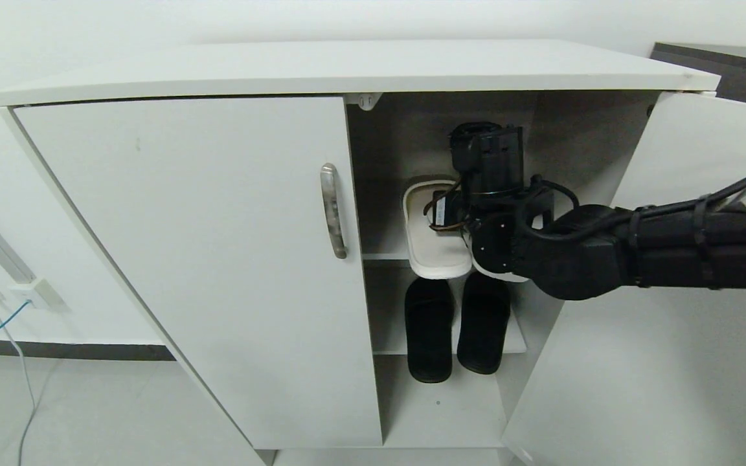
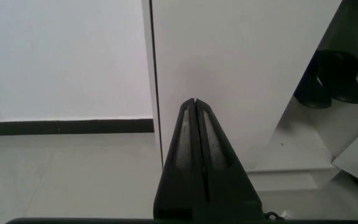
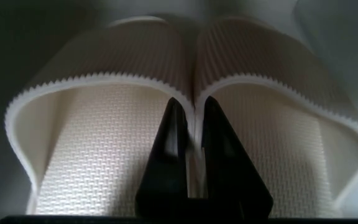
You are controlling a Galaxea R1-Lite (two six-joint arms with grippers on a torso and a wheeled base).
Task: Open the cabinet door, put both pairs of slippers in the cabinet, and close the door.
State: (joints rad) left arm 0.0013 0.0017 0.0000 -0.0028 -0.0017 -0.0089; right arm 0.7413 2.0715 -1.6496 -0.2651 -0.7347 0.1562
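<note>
Head view: right arm (image 1: 580, 252) hides its fingers (image 3: 166, 149) and much of the white slippers (image 1: 433, 254) around them. Slipper heels behind the fingers are cut off at the right wrist view's edge.
</note>
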